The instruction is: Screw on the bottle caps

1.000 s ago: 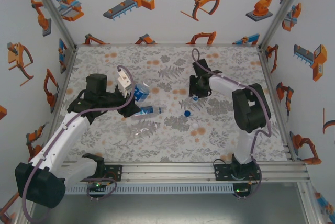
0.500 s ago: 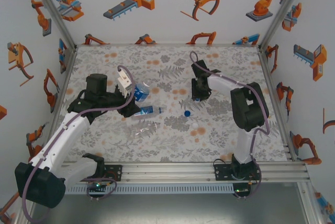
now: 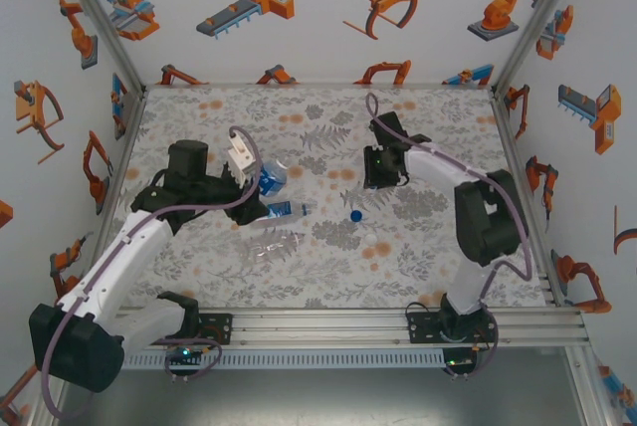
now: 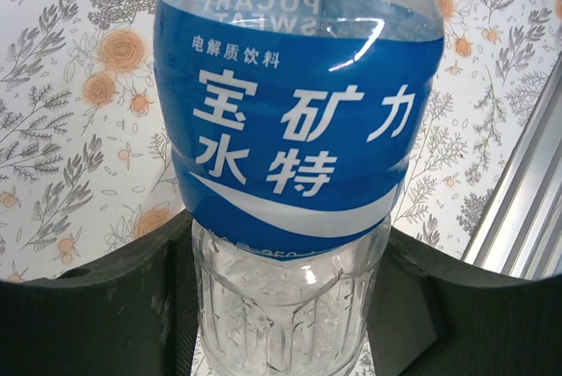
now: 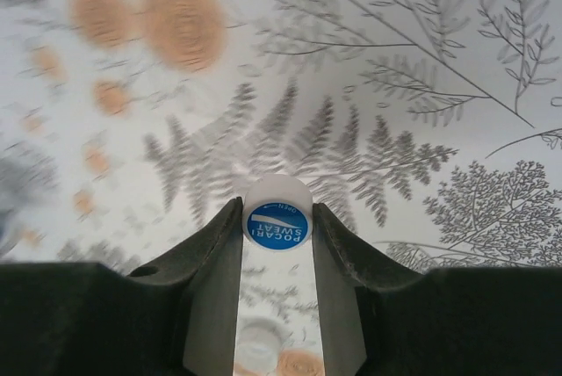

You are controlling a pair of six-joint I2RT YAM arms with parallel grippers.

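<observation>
Top external: blue cap (image 3: 355, 215), white cap (image 3: 370, 238) near lying bottle (image 3: 282, 210).

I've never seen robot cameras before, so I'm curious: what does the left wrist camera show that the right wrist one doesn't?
Left wrist view: a blue-labelled bottle clamped by the left gripper. Right wrist view: a blue-topped cap pinched by the right gripper. Both: the floral mat underneath.

Left arm (image 3: 119, 267) and right arm (image 3: 435, 161) of white links and black joints. Purple cable (image 3: 369, 107) looped along each. Black bases (image 3: 189, 324). Matte black, wedge-shaped fingers (image 5: 211, 297), faintly scuffed.
</observation>
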